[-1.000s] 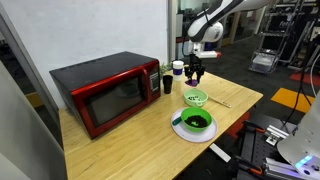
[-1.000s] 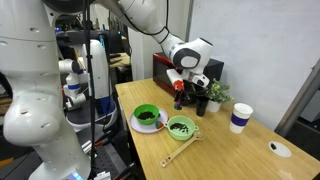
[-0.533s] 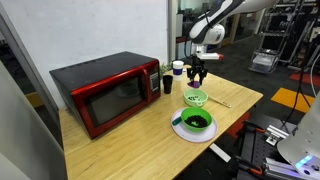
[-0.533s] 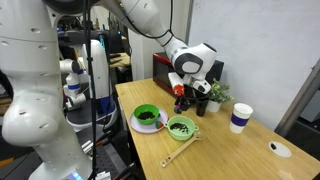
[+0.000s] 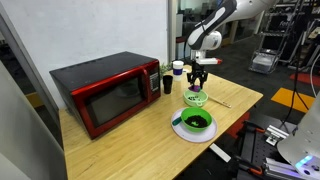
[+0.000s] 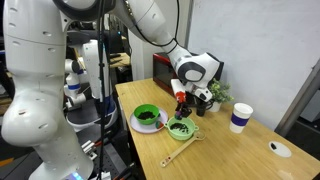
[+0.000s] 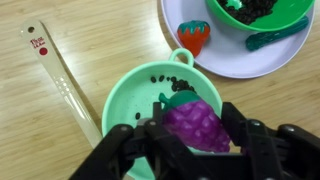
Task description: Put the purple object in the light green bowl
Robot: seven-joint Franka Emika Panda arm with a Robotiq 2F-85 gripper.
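Note:
The purple object (image 7: 197, 123) is a toy bunch of grapes with a green top. My gripper (image 7: 192, 143) is shut on it, with a finger on each side. It hangs right above the light green bowl (image 7: 131, 96), which holds some dark specks. In both exterior views the gripper (image 5: 198, 76) (image 6: 181, 101) sits just over the light green bowl (image 5: 196, 99) (image 6: 181, 129); the purple object shows as a small purple shape there.
A dark green bowl (image 5: 195, 121) (image 6: 146, 115) on a pale plate (image 7: 195, 58) stands beside the light green bowl. A red toy strawberry (image 7: 192, 36) lies on the plate's rim. A wrapped stick (image 7: 58, 76), red microwave (image 5: 105, 91), black cup (image 5: 167, 84), white cup (image 6: 239, 117).
My gripper has lowered with the purple object over the light green bowl.

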